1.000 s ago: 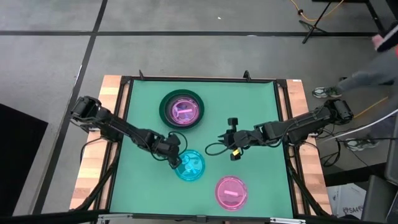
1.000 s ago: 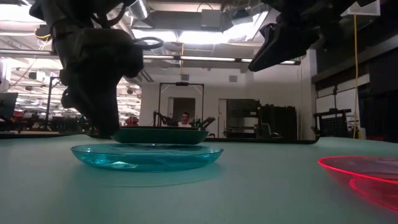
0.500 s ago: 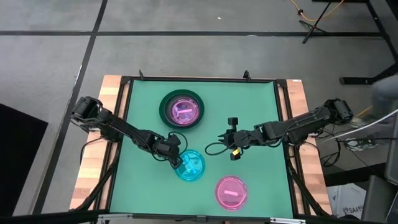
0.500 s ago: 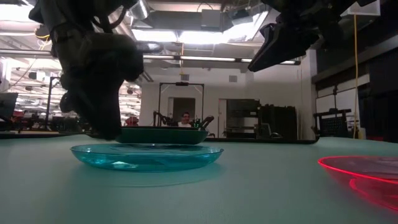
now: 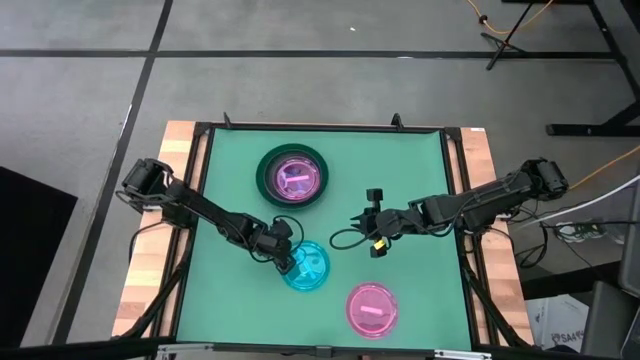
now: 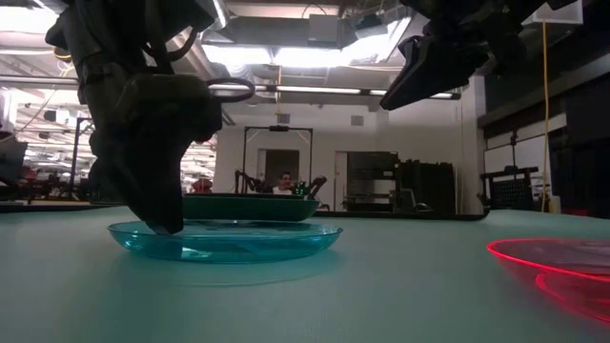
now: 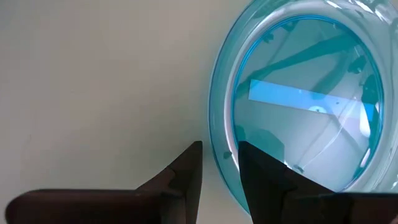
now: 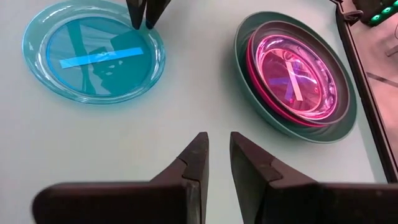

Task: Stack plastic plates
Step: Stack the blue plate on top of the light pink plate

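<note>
Left wrist view: left claw (image 7: 219,163) narrowly straddles round translucent cyan plastic plate (image 7: 298,99) rim; pinch fully, lift level.

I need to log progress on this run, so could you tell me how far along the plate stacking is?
Partly done: a stack of pink plates already sits nested in the dark green plate. In hand: the left gripper straddles the rim of the cyan plate, one finger inside and one outside; the plate rests on the table. Left: that plate and the pink plate lying alone near the front edge. The right gripper waits mid-table.
</note>
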`<action>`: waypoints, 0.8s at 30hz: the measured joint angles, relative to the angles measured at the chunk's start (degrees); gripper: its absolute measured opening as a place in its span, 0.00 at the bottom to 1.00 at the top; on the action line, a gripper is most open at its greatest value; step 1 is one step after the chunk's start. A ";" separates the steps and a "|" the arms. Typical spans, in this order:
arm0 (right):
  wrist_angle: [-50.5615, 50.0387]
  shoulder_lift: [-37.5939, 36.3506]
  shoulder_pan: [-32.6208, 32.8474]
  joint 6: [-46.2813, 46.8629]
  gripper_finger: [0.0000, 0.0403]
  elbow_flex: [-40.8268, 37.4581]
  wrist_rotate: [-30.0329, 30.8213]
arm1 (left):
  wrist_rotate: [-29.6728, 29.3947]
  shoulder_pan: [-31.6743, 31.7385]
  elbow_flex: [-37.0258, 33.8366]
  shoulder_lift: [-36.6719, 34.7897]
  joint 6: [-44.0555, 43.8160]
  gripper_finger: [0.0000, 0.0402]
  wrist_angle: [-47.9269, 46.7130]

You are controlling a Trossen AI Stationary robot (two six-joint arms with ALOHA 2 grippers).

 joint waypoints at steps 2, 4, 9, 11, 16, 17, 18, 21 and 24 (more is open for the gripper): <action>-0.02 0.00 0.00 0.00 0.14 0.00 0.00 | 0.18 0.01 0.00 0.00 0.01 0.24 0.00; 0.00 0.00 0.00 0.00 0.14 0.00 -0.02 | 0.18 0.01 0.00 0.00 -0.01 0.24 0.00; 0.00 0.00 0.00 0.00 0.14 0.00 -0.02 | 0.23 0.01 0.00 0.04 -0.01 0.22 -0.06; 0.00 0.00 0.00 0.00 0.14 0.00 -0.02 | 0.24 0.03 0.00 0.07 -0.01 0.19 -0.23; 0.00 0.00 0.00 0.00 0.14 0.00 -0.02 | 0.24 0.04 0.00 0.10 -0.01 0.11 -0.49; 0.00 0.00 0.00 0.00 0.14 0.00 -0.02 | 0.24 0.04 0.00 0.11 -0.01 0.10 -0.39; 0.00 0.00 0.00 0.00 0.14 0.00 -0.02 | 0.27 0.04 0.00 0.12 -0.01 0.09 -0.24; 0.00 0.00 0.00 0.00 0.14 0.00 -0.02 | 0.52 0.04 0.00 0.02 -0.01 0.05 -0.03; -0.01 0.00 0.00 0.00 0.14 0.00 -0.02 | 0.92 0.07 0.00 -0.07 0.20 0.02 0.27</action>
